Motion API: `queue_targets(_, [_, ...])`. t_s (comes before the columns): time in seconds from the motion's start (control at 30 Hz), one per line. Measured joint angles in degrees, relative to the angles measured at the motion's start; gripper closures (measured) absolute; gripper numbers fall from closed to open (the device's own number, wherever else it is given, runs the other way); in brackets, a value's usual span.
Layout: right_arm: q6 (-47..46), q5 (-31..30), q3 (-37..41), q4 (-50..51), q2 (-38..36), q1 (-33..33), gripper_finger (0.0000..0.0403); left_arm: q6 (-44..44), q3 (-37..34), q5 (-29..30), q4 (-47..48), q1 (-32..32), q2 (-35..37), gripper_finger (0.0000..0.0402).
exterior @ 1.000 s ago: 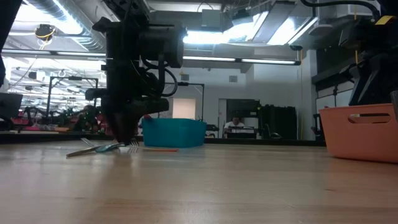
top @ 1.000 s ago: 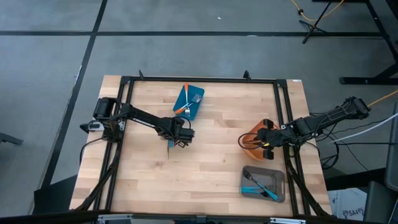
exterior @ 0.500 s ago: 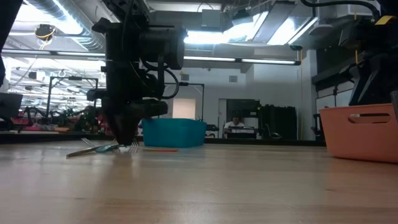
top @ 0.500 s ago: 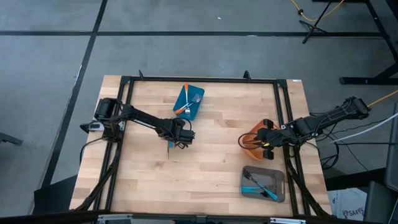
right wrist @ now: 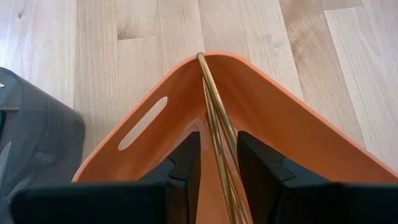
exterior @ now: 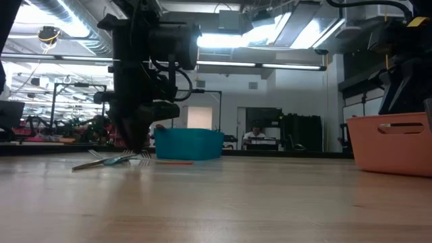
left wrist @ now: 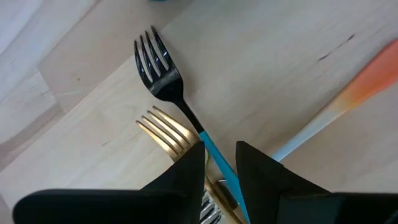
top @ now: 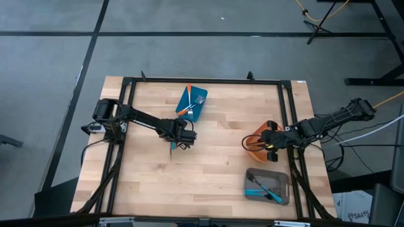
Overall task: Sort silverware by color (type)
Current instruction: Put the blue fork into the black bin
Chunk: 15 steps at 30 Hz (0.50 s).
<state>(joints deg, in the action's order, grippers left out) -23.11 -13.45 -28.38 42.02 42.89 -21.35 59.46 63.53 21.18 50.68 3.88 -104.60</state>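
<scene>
Your left gripper (left wrist: 219, 163) shifted slightly since earlier frame, frame centre-left, fingers narrowly apart straddling blue fork (left wrist: 180, 106), grip unclear. Gold fork (left wrist: 168, 130) beside it. Right gripper (right wrist: 214, 155) over orange bin (right wrist: 273, 118), narrow gap around gold forks (right wrist: 214, 106).

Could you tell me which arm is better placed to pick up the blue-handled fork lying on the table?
Left: the left gripper already straddles the blue-handled fork, while the right gripper sits across the table over the orange bin.
</scene>
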Motion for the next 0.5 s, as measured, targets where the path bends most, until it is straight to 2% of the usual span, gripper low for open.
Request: queue_targets(0.5, [0.00, 0.00, 0.00, 0.00, 0.02, -0.01, 0.0307, 1.44, 0.07, 0.39, -0.39, 0.00, -2.52, 0.0318])
